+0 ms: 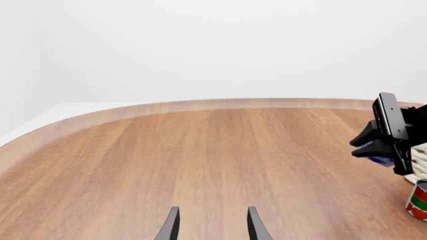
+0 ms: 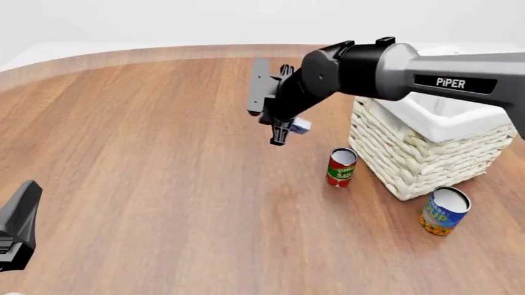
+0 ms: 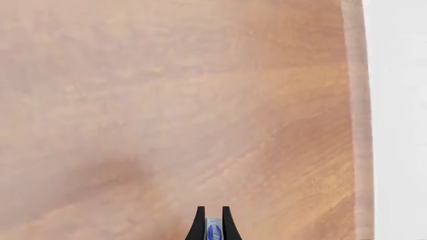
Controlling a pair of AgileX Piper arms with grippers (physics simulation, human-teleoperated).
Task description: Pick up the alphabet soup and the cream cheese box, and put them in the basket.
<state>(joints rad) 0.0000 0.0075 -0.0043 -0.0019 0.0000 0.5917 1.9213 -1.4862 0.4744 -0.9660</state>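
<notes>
**Right claw holds the box above the bench**

Over at the left, the left claw (image 1: pixel 212 225) sits low near the front edge of the bench (image 2: pixel 147 153), its two fingers parted with nothing but bare wood between them. From the front only a dark piece of that arm shows at the corner.

Moving across, the right arm reaches in from the right and bends down over the middle of the bench. Its right claw (image 2: pixel 281 136) points downward and is closed on the cream cheese box (image 2: pixel 300 126), a small blue and white thing pinched between the fingers; the wrist camera shows the blue label squeezed tight in the narrow gap. The box looks lifted clear of the wood, left of the basket.

Next comes a red and green can (image 2: pixel 342 166), upright, just beside the basket's near-left corner. The basket (image 2: pixel 426 153) stands on the right side of the bench, white cloth folded over its rim. In front of it, near its right front corner, the soup (image 2: pixel 444 211) stands upright on the bench.
</notes>
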